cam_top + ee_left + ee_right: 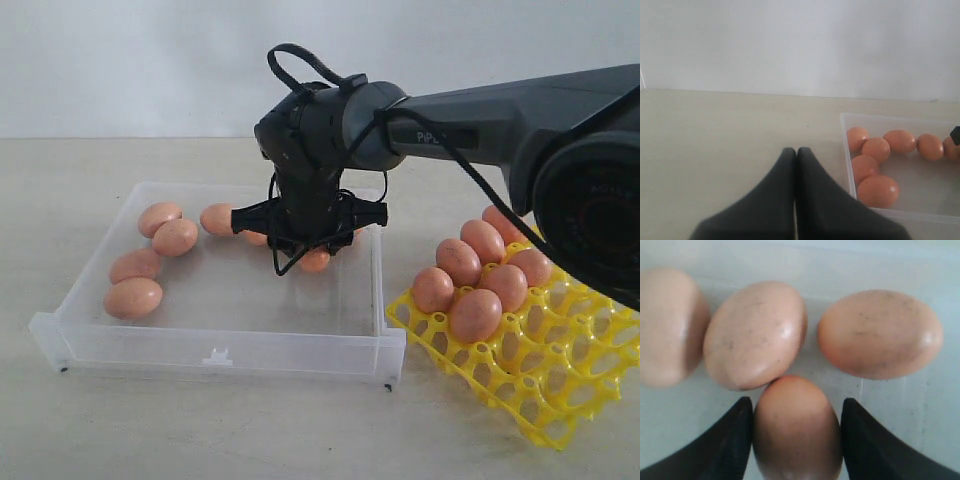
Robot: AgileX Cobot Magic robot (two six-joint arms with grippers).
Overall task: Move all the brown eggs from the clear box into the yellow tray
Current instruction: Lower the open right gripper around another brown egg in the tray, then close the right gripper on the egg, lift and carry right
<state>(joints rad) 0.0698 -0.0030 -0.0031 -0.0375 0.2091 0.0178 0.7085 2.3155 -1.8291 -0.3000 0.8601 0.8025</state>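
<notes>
Egg (797,435) lies between right gripper (797,400) fingers (735,440), long axis along them, both close against flanks; real pinch unclear. Left gripper (796,150) pressed together, outside box (846,150).

Looks like a robotics lab bench: a bare white wall (120,60), a plain beige surface (200,430), and a dark robot arm (500,120).

- White letters "PiP" on the dark grey arm (480,115), right of centre; the letters after them cannot be read.
- Faint lettering on the round black housing (590,215), near right: too blurred to read.
</notes>
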